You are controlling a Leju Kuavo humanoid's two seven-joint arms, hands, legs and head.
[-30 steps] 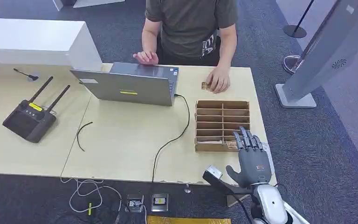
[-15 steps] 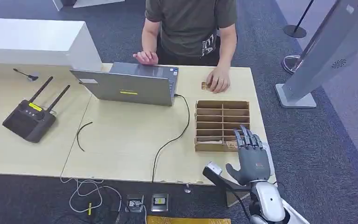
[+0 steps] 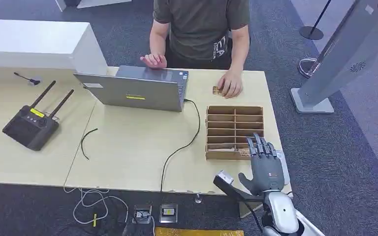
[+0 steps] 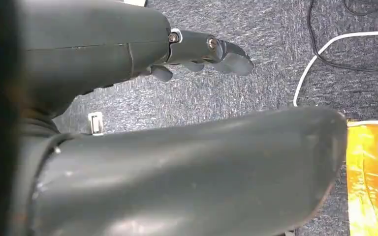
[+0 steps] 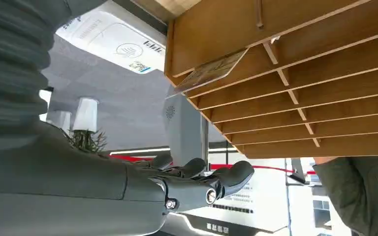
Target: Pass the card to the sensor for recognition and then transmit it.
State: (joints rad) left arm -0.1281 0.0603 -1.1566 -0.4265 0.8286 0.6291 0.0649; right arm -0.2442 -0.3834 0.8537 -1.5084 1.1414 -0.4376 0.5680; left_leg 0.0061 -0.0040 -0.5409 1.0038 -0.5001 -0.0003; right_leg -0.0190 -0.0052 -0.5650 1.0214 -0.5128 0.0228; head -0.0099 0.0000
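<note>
The table (image 3: 128, 147) is pale beige wood; on it the slotted organizer (image 3: 235, 132) is brown, the laptop (image 3: 138, 90) grey with a yellow sticker, the remote controller (image 3: 30, 126) black with a yellow label, and the cable (image 3: 182, 145) black. The right robot hand (image 3: 263, 164) is dark grey on a silver arm. The person's shirt (image 3: 202, 24) is olive green. The carpet (image 3: 344, 162) is speckled blue-grey, with a yellow tape strip (image 4: 362, 182).

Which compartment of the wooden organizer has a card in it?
The compartment in the row nearest the right hand, right column of the wooden organizer: a card sticks out there. The left compartment of that row holds something whitish; the other compartments look empty.
</note>
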